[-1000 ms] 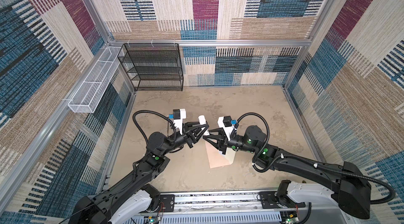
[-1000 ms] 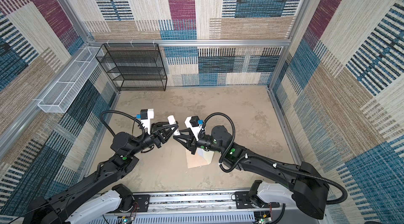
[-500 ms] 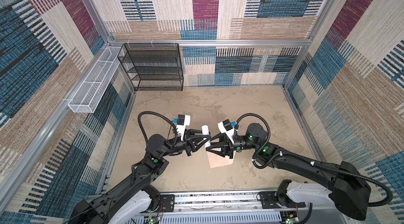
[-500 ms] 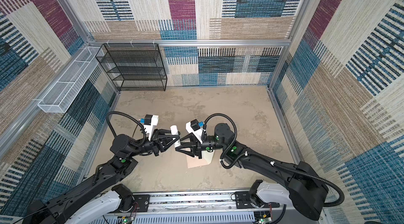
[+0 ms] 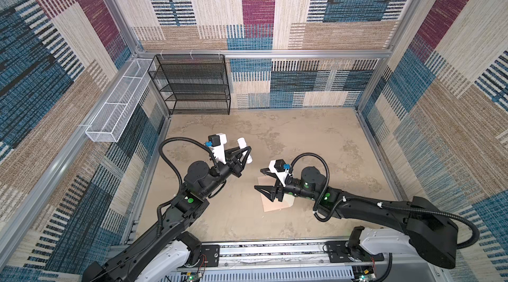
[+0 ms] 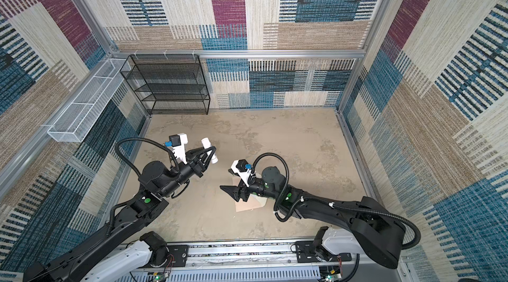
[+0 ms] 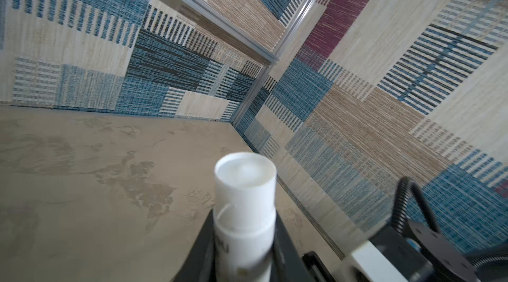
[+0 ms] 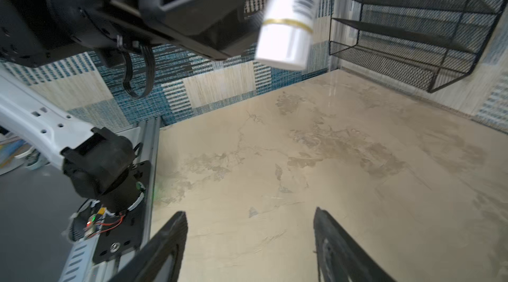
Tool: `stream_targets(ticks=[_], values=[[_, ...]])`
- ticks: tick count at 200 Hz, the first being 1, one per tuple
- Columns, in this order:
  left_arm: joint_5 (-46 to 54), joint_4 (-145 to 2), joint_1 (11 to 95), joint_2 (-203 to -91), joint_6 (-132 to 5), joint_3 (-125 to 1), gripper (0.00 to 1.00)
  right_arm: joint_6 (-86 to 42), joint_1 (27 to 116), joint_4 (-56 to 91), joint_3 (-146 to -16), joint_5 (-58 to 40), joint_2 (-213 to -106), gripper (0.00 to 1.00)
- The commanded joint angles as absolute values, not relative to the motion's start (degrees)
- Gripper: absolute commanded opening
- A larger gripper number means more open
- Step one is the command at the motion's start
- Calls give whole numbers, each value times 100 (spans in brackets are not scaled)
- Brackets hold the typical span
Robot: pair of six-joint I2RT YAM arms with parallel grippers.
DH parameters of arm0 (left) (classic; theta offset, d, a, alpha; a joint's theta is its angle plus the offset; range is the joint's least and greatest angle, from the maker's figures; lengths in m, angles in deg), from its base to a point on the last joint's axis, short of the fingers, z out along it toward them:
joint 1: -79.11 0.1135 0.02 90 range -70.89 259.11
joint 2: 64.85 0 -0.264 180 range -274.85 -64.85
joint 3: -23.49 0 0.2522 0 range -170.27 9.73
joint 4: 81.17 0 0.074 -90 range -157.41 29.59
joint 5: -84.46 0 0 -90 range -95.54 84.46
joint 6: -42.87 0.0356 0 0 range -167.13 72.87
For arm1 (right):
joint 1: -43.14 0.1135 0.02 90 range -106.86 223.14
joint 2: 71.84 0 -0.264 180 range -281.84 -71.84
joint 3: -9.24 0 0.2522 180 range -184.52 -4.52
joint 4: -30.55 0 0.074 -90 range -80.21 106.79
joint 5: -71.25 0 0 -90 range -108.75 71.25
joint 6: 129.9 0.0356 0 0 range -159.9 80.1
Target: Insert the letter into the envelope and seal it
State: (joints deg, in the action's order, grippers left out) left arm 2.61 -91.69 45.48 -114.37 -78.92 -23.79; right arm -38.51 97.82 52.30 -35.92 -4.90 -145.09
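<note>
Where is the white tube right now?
In a top view the white tube is held off the table in the left tool, left of centre, apart from the envelope lying beneath the right tool.

The envelope [image 5: 275,205] is pale peach, the table [image 5: 302,134] mottled beige, the tube [image 8: 286,46] white with a gold band.

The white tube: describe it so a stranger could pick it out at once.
From the black wire shelf at the back wall, come forward over the tan table to the left gripper. Held in it, off the table, is the white tube. It is the only round, white thing; the peach envelope lies flat near the right gripper.
</note>
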Motion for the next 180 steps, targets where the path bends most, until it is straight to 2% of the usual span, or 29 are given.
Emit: stream_targets(ticks=[1, 26, 55, 73, 117, 145, 180], values=[[-554, -9406, 4514, -11667, -7931, -2428, 0, -4298, 10088, 6516, -3640, -2457, -14838, 74], [-971, -9664, 4413, -11964, -8090, -2425, 0, -4461, 10286, 7271, -3766, -3500, -15374, 72], [-1207, -9990, 4269, -12289, -8198, -2499, 0, -4609, 10326, 7420, -4148, -3957, -15921, 70], [-1248, -10056, 4207, -12468, -8202, -2594, 0, -4618, 10326, 7400, -4380, -3982, -16140, 68], [-1318, -10189, 4136, -12702, -8255, -2610, 0, -4606, 10327, 7276, -4715, -3922, -16396, 52], [-1336, -10191, 4105, -12734, -8253, -2613, 0, -4625, 10326, 7211, -4815, -4018, -16481, 47], [-1342, -10189, 4086, -12743, -8250, -2575, 0, -4597, 10326, 7209, -4821, -4067, -16518, 35]])
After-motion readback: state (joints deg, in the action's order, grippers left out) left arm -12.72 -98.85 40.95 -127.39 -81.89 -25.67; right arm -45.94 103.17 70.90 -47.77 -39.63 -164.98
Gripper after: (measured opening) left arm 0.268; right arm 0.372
